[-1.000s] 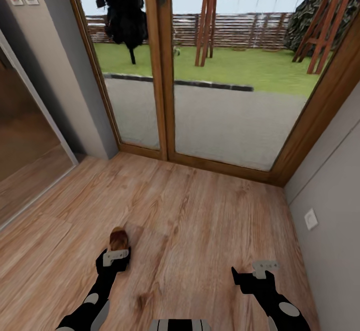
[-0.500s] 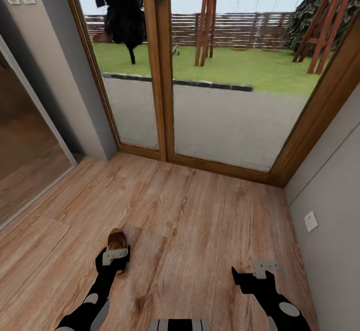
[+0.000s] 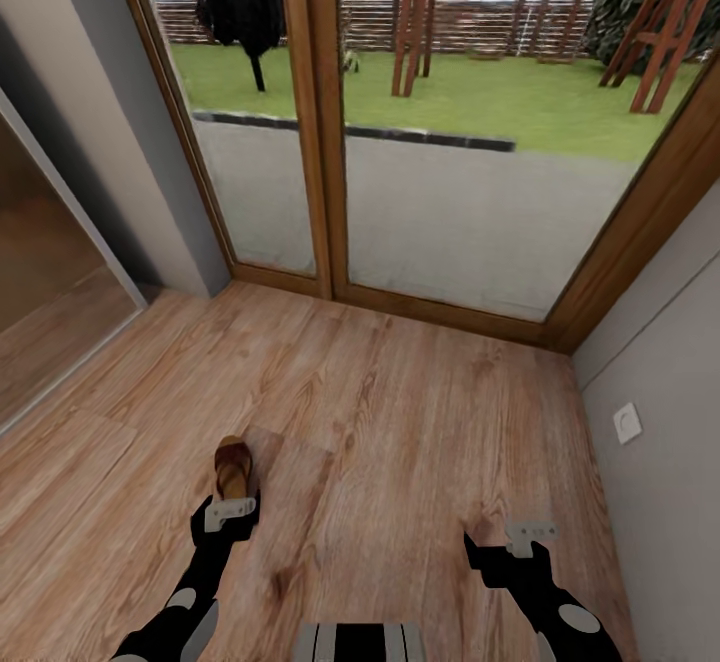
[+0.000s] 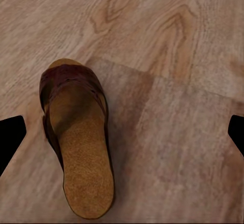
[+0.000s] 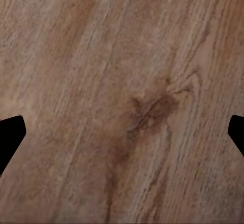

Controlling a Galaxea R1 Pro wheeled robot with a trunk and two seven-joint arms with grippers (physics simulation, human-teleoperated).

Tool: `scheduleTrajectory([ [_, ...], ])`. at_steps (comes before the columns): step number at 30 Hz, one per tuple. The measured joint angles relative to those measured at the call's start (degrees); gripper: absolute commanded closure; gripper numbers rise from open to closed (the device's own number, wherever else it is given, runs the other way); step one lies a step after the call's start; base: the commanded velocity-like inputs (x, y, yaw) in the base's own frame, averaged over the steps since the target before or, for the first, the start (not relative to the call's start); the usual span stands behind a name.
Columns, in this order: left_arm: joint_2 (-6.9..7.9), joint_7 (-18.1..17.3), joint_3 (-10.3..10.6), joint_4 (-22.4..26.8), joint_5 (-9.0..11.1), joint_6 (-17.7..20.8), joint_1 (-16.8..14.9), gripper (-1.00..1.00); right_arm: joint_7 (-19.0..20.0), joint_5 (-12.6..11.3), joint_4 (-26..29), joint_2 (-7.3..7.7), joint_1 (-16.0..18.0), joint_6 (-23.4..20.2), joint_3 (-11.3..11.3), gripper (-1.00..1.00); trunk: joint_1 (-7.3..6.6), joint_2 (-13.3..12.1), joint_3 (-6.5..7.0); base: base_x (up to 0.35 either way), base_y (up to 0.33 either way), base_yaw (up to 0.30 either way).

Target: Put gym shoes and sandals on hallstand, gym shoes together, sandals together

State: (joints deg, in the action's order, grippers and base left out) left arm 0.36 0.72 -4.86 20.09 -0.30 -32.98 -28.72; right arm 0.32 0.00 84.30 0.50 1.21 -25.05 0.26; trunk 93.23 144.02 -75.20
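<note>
Bright daylight through glass door (image 3: 430, 142); flat, soft render.

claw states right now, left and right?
Left claw: open, above the sandal, holding nothing.
Right claw: open, empty, over bare floor.

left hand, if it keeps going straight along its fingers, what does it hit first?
Probably the sandal lying flat on the corridor floor. In the left wrist view it lies off-centre between the open fingers of the left hand, nearer one finger; dead centre is bare floor, so it may hit the planks beside it instead.
</note>
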Motion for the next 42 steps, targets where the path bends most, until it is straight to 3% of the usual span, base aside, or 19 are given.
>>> scheduleTrajectory([
  [33, 0.63, 0.0, -0.28, 0.0, 0.23, -0.02, 0.03, -1.0, 0.0, 0.01, 0.0, 0.0, 0.0, 0.01, 0.04, -1.0, 0.85, 0.45, -10.41, 0.0, 0.0, 0.0],
  [39, 0.61, 0.01, -0.28, 0.0, 0.24, 0.01, 0.02, -1.0, 0.0, 0.0, 0.0, 0.0, -0.01, 0.03, 0.06, -1.0, 0.85, 0.45, -10.83, 0.0, 0.0, 0.0],
  [42, 0.61, 0.0, -0.28, 0.0, 0.24, 0.01, 0.01, -1.0, 0.0, 0.01, 0.0, 0.0, 0.0, 0.0, 0.06, -1.0, 0.93, 0.49, -11.69, 0.0, 0.0, 0.0],
])
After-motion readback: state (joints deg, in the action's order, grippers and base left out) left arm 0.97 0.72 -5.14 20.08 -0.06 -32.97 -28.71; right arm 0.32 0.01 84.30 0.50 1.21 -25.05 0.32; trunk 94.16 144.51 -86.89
